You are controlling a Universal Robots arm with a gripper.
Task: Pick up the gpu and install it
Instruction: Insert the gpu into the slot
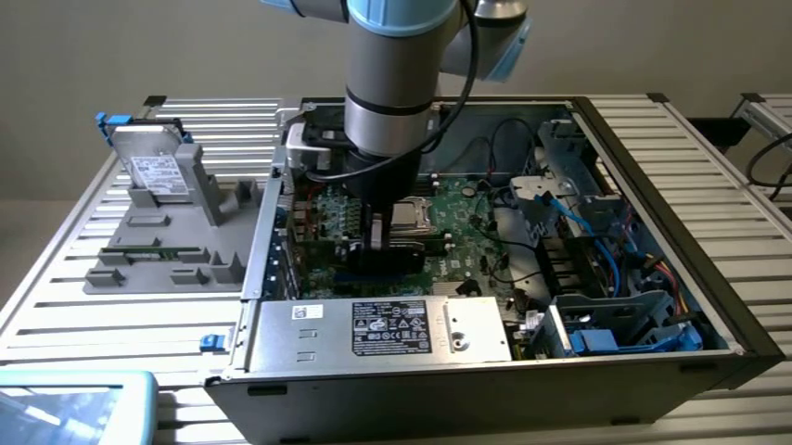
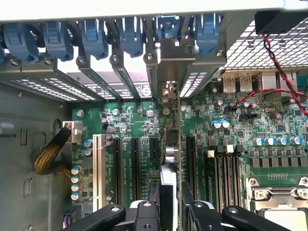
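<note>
In the wrist view the gpu (image 2: 172,144) stands on edge between the expansion slots of the green motherboard (image 2: 269,120), thin and upright. Its silver end bracket (image 2: 169,60) sits against the rear slot openings under the blue clips. My gripper (image 2: 171,204) is shut on the card's near end, a black finger (image 2: 155,195) on each side. In the exterior view the gripper (image 1: 386,243) reaches down into the open computer case (image 1: 743,343), and the gpu (image 1: 399,260) appears as a dark block beneath it, over the motherboard (image 1: 465,218).
A grey hard drive (image 1: 159,171) leans in a grey fixture (image 1: 161,255) at the exterior view's left of the case. The power supply (image 1: 384,329) lies at the case's front; blue drive bays (image 1: 619,324) and cables fill its right side. Red wires (image 2: 274,72) hang near the rear ports.
</note>
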